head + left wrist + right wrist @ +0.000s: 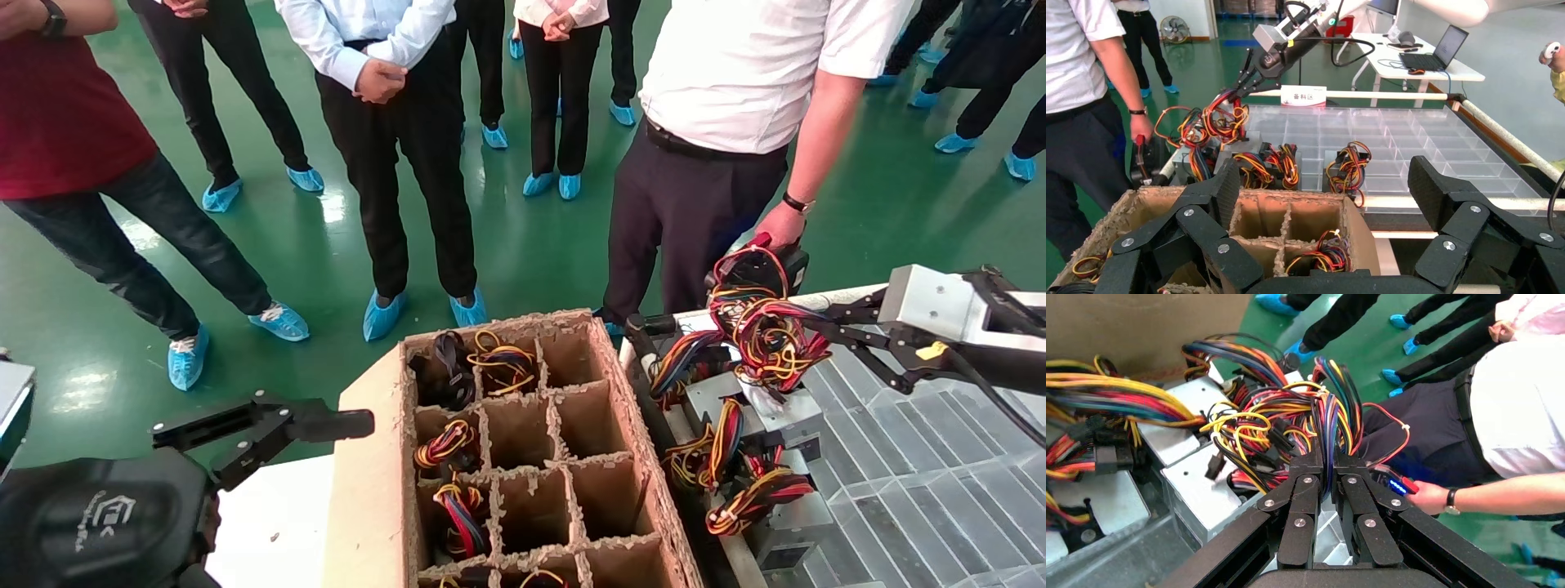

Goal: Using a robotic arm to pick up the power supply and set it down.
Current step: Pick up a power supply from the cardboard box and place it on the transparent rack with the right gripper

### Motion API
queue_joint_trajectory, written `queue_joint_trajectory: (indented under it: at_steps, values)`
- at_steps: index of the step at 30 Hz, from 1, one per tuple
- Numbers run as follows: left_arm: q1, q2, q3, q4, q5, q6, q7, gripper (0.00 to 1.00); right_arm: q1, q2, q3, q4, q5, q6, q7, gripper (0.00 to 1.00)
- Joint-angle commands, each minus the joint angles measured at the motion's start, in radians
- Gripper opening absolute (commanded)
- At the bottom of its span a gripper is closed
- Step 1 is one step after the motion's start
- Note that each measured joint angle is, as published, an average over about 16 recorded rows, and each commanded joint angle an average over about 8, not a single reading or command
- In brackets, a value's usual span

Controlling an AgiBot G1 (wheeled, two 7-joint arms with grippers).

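Observation:
My right gripper is shut on the looped red, yellow and black wire bundle of a power supply, a grey metal box. The box sits just under the bundle at the far left corner of the clear tray, among other power supplies. Whether it is off the tray I cannot tell. The left wrist view shows this gripper pinching the wires from above. My left gripper stands open and empty beside the cardboard box.
A cardboard box with divider cells holds several wired supplies. The clear compartment tray lies to its right. A man in a white shirt holds a black handheld device right behind the tray corner. Several people stand on the green floor.

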Motion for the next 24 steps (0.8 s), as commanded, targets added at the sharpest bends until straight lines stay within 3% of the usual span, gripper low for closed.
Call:
queue_joint_trajectory:
  at_steps: [1, 24]
  values:
    - [0.000, 0.000, 0.000, 0.000, 0.000, 0.000, 0.000, 1.00, -0.004, 0.000, 0.009, -0.018, 0.017, 0.003, -0.012, 0.00]
    - [0.000, 0.000, 0.000, 0.000, 0.000, 0.000, 0.000, 1.00, -0.093, -0.037, 0.121, -0.231, 0.243, -0.011, -0.145, 0.00]
